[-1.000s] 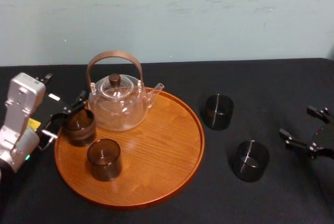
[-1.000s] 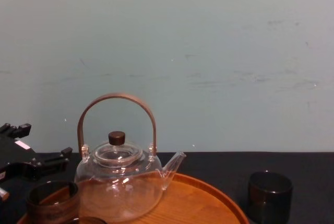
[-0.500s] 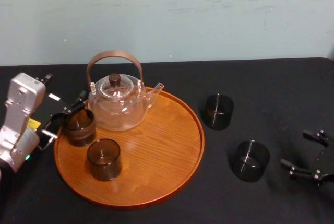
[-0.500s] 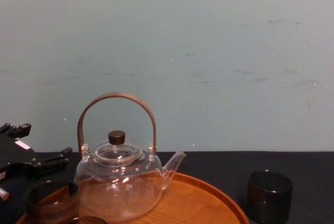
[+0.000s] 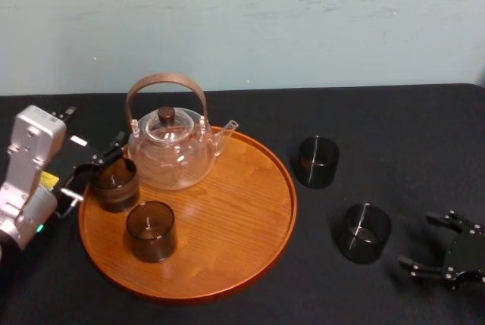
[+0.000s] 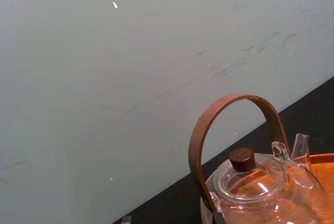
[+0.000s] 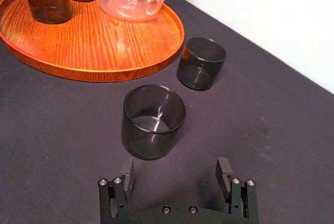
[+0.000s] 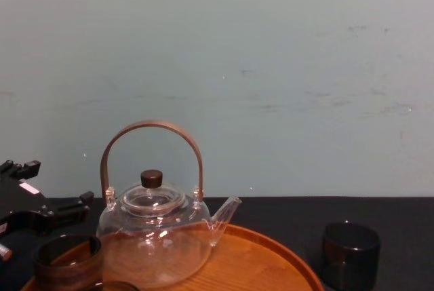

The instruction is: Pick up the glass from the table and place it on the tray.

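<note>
Facing glass (image 7: pixel 153 121), right claw (image 7: pixel 175 164) wide open, empty; left claw (image 5: pixel 95 168) open by tray (image 5: pixel 227 215).

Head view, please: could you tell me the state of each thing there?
Tray: flat on the table, loaded.
Teapot: upright on tray, lid on.
Rear tray glass: upright, empty.
Front tray glass: upright, empty.
Far table glass: upright, empty, off tray.
Near table glass: upright, empty, off tray.
Left gripper: open, at rear tray glass.
Right gripper: open, beside near table glass, apart.

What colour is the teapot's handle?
The handle is reddish brown, like wood; the left wrist view shows it best.
</note>
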Motion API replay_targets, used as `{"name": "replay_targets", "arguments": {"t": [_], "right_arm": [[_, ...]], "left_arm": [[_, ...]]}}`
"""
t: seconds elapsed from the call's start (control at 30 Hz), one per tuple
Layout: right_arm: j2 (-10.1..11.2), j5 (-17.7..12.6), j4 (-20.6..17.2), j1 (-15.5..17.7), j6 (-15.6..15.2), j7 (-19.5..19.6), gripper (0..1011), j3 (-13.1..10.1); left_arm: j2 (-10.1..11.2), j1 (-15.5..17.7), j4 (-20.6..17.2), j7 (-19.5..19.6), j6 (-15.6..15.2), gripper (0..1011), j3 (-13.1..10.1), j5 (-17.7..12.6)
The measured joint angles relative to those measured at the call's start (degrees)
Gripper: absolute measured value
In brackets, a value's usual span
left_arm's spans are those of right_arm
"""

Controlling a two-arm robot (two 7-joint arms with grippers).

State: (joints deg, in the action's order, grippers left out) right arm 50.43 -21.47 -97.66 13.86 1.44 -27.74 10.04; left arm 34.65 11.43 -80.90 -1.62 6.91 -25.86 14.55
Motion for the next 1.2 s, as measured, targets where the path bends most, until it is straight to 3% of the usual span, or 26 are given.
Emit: {"name": "replay_targets", "arguments": {"t": [0.27, 0.6, 1.2], "right_arm": [[-1.9, 0.4, 0.4, -1.5, -1.0, -2.0, 1003, 0.6], [-4.1, -1.3, 1.0, -2.9, -2.9, -3.8, 1003, 0.7], [-6.0, -4.0, 2.9, -6.3, -6.6, -4.5, 1002, 2.5]], "left_arm": [[0.0, 0.0, 0.0, 0.0, 0.0, 1001, 0.0, 0.0], [0.0, 0.0, 0.0, 0.0, 0.0, 1002, 0.0, 0.0], [0.0, 0.0, 0.0, 0.0, 0.0, 1001, 0.0, 0.0]]}}
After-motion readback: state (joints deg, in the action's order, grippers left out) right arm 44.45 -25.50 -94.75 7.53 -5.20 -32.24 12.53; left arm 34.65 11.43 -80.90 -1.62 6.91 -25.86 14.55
